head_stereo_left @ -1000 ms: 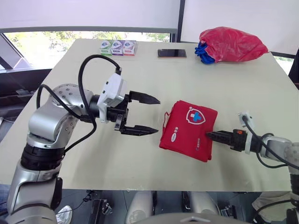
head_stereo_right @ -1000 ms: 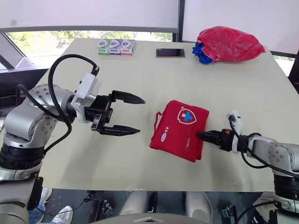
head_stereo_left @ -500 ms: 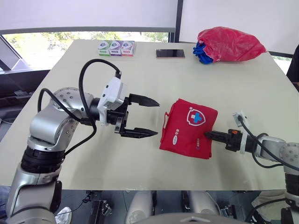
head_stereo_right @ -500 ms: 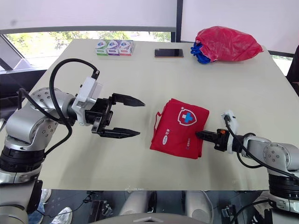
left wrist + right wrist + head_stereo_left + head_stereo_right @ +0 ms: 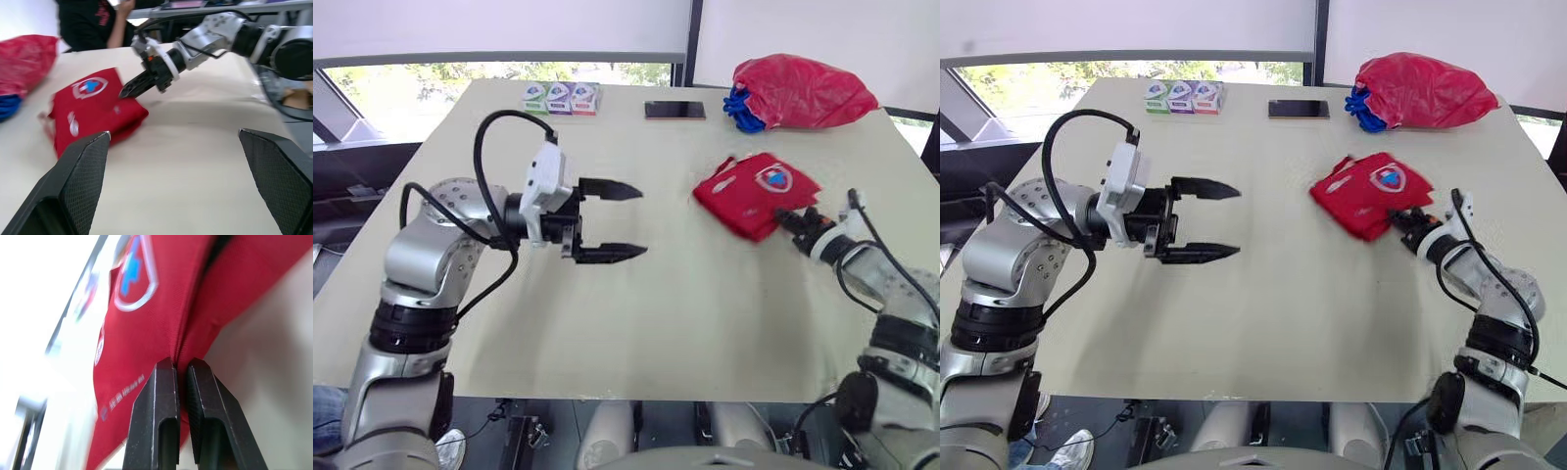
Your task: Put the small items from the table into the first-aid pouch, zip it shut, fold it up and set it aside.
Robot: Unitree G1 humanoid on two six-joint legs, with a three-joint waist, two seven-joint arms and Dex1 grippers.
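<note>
In the head view the right claw [image 5: 790, 217] is pinched onto the near edge of the folded red first-aid pouch [image 5: 754, 186]. The pouch is being moved just right of the worktop's [image 5: 685, 323] middle, near a red plastic bag [image 5: 803, 90], apparently the spot for setting it aside. The left claw [image 5: 643, 220] hangs wide open and empty over the left half, probably parked out of the way. The left wrist view shows the pouch folded double, shield badge up. In the right wrist view the fingers [image 5: 165, 421] clamp a fold of its fabric.
</note>
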